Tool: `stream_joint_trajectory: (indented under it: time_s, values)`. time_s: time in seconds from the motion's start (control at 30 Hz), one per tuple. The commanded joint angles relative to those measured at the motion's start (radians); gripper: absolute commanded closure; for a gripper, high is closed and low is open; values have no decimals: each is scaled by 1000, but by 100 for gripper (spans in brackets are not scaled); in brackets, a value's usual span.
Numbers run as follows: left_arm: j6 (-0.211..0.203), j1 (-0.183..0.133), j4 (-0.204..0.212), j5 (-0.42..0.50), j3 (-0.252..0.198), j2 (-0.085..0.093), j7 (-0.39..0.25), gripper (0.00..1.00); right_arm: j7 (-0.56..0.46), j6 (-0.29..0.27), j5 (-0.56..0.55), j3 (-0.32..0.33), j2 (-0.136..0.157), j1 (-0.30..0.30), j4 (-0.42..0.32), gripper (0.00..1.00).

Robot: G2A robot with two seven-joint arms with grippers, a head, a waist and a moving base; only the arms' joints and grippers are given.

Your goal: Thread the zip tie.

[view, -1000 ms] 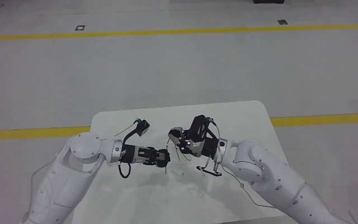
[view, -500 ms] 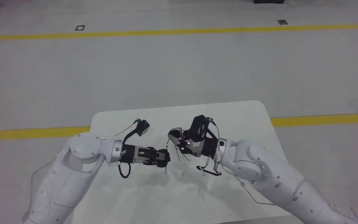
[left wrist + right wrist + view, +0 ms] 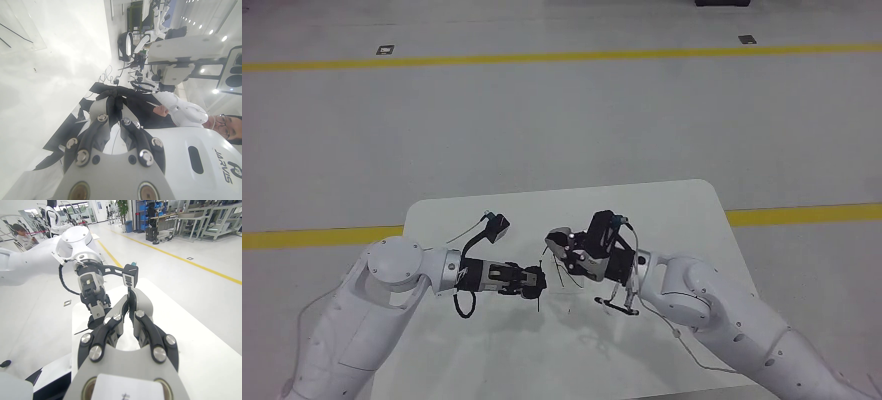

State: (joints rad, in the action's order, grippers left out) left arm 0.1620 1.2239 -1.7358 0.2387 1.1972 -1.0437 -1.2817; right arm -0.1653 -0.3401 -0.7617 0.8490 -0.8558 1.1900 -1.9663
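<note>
Above white table (image 3: 682, 205), near its middle: right gripper (image 3: 129, 303) was clamped shut, with thin black zip tie (image 3: 128, 293) pinched between its pads. Left gripper (image 3: 114, 100) was held just beside it, apart, fingers pressed together. Pointed black strip end (image 3: 81, 331) was seen projecting from left gripper. Whether both pieces formed one tie could not be told.

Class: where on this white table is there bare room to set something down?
Crowded: the middle, where the left gripper and right gripper meet. Free: the far strip and far right corner of the white rounded table, and the near patch behind them.
</note>
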Motion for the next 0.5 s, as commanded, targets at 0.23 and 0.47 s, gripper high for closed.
stream_joint_trajectory:
  time_s: [0.23,0.47]
  values:
    - [0,0,0,0,0,0,0,100,80,0,-10,-31,22,-3,8,100]
    - [0,0,0,0,0,0,0,100,127,0,-1,-75,46,-30,22,100]
